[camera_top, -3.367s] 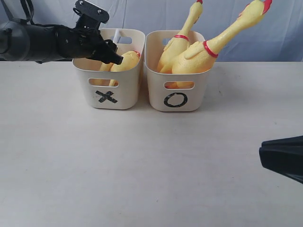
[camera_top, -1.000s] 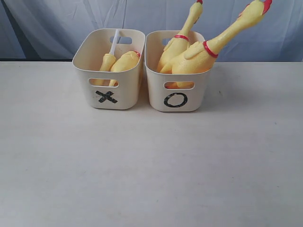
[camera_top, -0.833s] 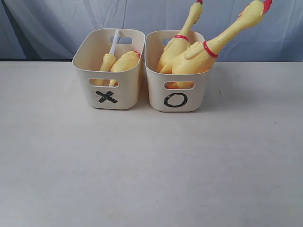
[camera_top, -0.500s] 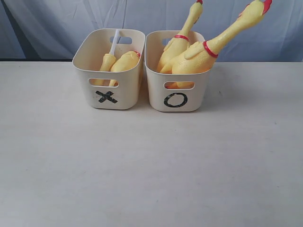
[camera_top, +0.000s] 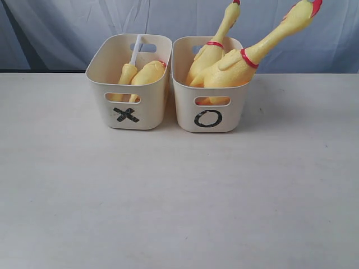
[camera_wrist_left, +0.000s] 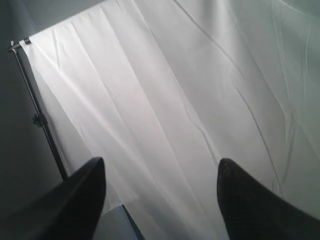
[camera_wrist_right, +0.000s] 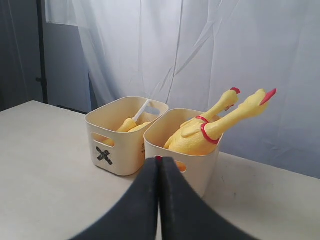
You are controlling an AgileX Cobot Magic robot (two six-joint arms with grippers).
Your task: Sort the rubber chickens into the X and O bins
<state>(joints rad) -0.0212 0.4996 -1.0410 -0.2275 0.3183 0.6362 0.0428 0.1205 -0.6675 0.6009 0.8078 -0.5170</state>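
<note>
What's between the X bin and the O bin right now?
Nothing; just a narrow bare gap separates the X bin and O bin, clearest in the exterior view.

Soft even light, faint shadows, wrist foregrounds blurred

A black X (camera_top: 127,115) was marked on the front wall of one cream bin (camera_top: 152,109). The twin bin (camera_top: 184,112) at its three o'clock carried a black O (camera_top: 208,118).
</note>
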